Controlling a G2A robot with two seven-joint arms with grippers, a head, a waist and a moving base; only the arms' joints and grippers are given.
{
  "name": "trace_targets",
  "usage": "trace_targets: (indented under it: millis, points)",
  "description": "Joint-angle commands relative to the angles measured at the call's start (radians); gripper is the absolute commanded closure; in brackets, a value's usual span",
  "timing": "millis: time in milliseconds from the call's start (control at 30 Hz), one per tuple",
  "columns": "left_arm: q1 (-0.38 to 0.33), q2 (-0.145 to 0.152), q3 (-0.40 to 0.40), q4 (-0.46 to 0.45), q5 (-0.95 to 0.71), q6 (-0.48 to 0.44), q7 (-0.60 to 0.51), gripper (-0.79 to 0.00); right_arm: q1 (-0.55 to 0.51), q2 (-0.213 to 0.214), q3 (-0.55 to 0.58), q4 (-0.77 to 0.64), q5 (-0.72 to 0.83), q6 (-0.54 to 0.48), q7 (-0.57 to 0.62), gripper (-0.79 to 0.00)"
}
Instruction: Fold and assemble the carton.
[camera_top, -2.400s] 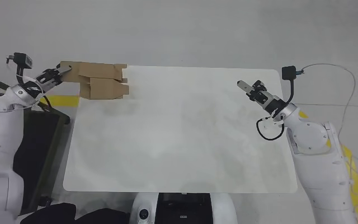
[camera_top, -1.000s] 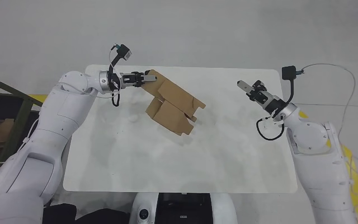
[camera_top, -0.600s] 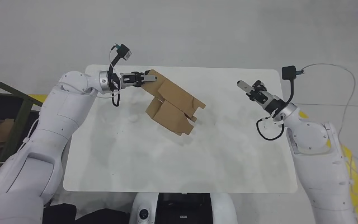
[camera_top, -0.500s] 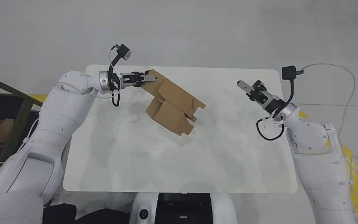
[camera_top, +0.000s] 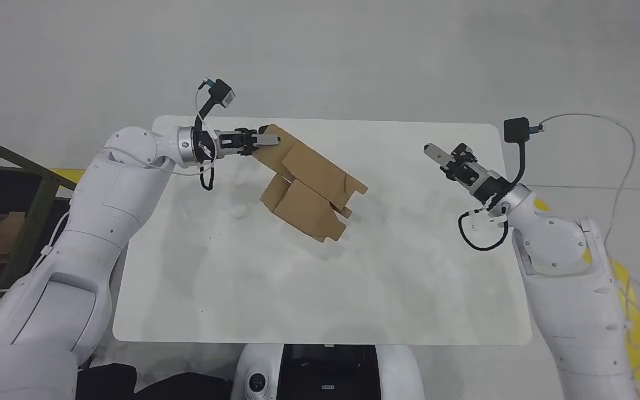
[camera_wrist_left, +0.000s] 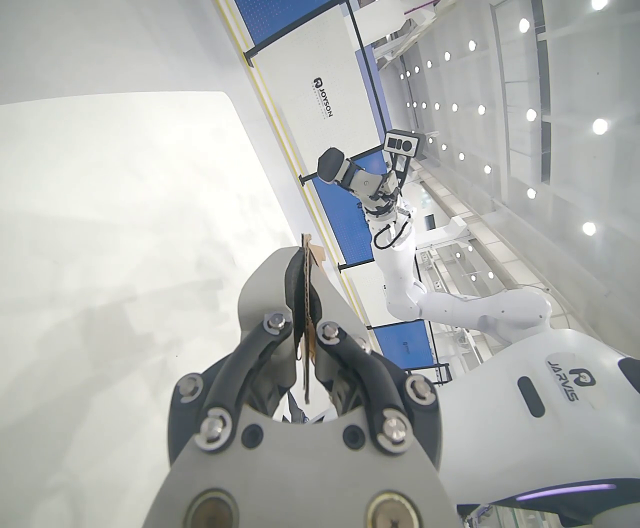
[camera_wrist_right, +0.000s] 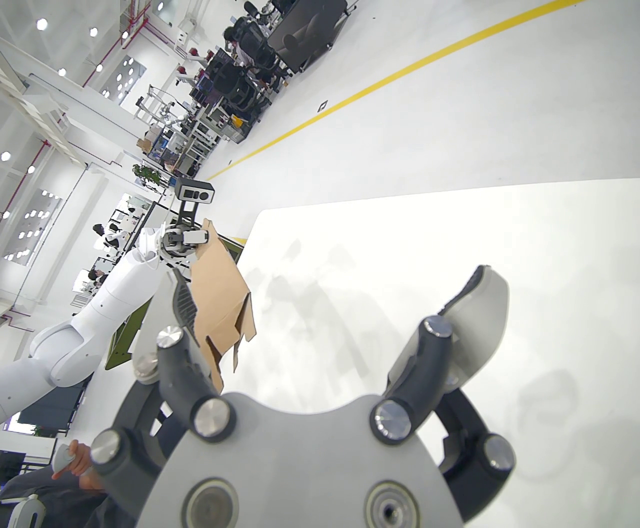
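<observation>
A flat brown carton (camera_top: 305, 185) hangs tilted above the table's far middle part, its flaps dangling toward the middle. My left gripper (camera_top: 262, 140) is shut on the carton's upper corner; in the left wrist view the cardboard edge (camera_wrist_left: 307, 295) sits pinched between the two fingers. In the right wrist view the carton (camera_wrist_right: 220, 295) shows far off, held by the other arm. My right gripper (camera_top: 434, 153) stands open over the table's far right part, with nothing between its fingers (camera_wrist_right: 475, 295).
The white table (camera_top: 320, 290) spreads below both arms, with bare surface in front and in the middle. A dark cart (camera_top: 25, 195) stands off the table's left edge. A cable (camera_top: 590, 122) loops by the right arm.
Since 2.4 s ago the left arm has carried the carton from beyond the table's left corner inward over the table. Over the last second nothing has moved.
</observation>
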Motion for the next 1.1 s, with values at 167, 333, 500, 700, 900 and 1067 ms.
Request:
trace_targets:
  millis: [167,333,500,700,900,1067]
  points:
    - [0.000,0.000,0.000,0.000,0.000,0.000,0.000,0.000,0.000,0.000,0.000,0.000,0.000,0.000,0.000,-0.785]
    - [0.000,0.000,0.000,0.000,0.000,0.000,0.000,0.000,0.000,0.000,0.000,0.000,0.000,0.000,0.000,-0.785]
    - [0.000,0.000,0.000,0.000,0.000,0.000,0.000,0.000,0.000,0.000,0.000,0.000,0.000,0.000,0.000,-0.785]
    - [0.014,0.000,-0.001,-0.022,0.017,0.013,0.029,0.000,0.009,0.000,-0.031,0.007,0.005,-0.011,0.055,-0.785]
    - [0.041,0.005,-0.019,-0.068,0.048,0.044,0.040,0.000,0.060,-0.002,-0.110,0.063,0.019,-0.034,0.174,-0.785]
    - [0.050,0.003,-0.022,-0.087,0.057,0.058,0.006,0.000,0.105,-0.007,-0.174,0.119,0.050,-0.070,0.261,-0.785]
